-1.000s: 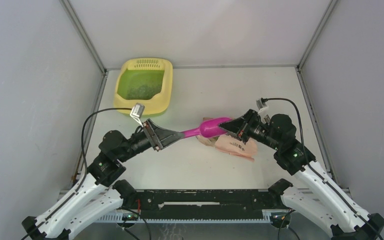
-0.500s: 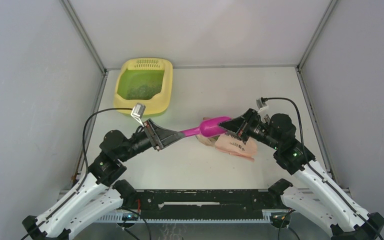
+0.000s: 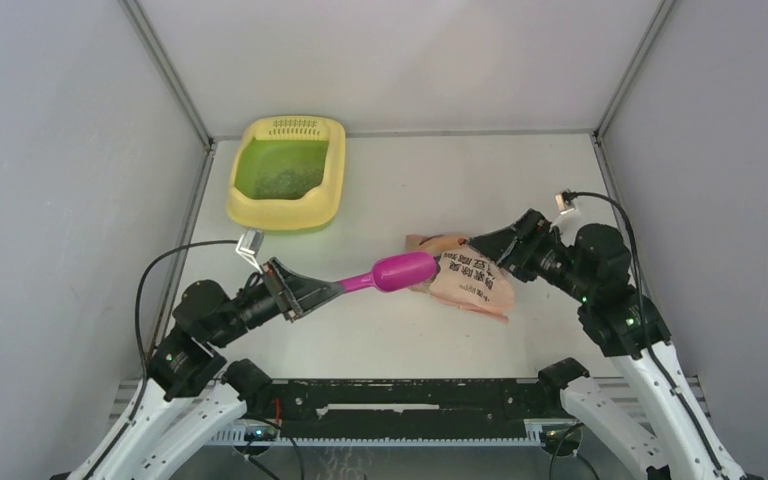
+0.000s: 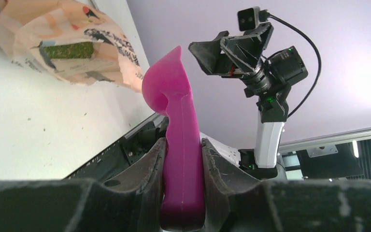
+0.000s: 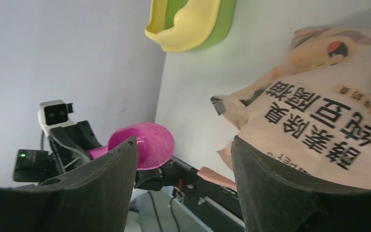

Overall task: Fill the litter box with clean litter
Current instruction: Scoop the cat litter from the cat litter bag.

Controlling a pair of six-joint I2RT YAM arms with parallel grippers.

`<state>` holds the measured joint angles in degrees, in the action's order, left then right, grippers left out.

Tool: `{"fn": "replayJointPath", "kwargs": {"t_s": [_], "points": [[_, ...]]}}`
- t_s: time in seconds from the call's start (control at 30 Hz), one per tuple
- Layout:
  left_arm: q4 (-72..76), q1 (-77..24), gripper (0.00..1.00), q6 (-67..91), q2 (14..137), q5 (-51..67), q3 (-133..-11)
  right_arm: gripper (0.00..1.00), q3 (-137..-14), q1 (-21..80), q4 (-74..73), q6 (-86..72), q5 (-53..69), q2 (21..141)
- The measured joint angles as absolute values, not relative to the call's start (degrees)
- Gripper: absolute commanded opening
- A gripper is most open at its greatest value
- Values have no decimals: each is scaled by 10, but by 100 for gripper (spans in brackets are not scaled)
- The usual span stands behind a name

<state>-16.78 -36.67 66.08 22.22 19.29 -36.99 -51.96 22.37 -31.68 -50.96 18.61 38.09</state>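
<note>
While the left tool point(image 3: 322, 289) clamps the magenta scoop point(image 3: 400, 271) by its handle, the right tool point(image 3: 480, 245) hangs with jaws apart high above the peach bag point(image 3: 470, 285) on the worktop point(image 3: 410, 180); far back left, the litter box point(image 3: 332, 190) holds some clean litter point(image 3: 285, 180).

Bright diffuse light, faint shadows, blurred foreground in wrist views.

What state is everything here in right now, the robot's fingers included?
Litter box: upright, at the table's far left.
Litter: thin patch on the box floor.
Scoop: held by its handle, bowl in the air well above the bag's level, looks empty.
Bag: lying on the table, ungripped.
Left fingers: shut on the scoop.
Right fingers: open, holding nothing.
</note>
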Motion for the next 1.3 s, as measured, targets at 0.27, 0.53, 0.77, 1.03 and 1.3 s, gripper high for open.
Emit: {"fn": "replayJointPath", "kwargs": {"t_s": [0.27,0.53,0.77,1.03,1.3], "points": [[-291,-366,11,660,220,182,-407,77,-529,203,-378,-434,145,398],[-302,-336,10,649,308,182,-402,75,-552,178,-384,-382,110,481],[-276,-308,10,616,422,184,-403,75,-556,144,-383,-349,92,507],[-271,-306,10,599,501,184,-442,72,-591,123,-340,-322,57,640],[-277,-306,10,595,507,182,-487,70,-620,113,-300,-300,29,775]]}}
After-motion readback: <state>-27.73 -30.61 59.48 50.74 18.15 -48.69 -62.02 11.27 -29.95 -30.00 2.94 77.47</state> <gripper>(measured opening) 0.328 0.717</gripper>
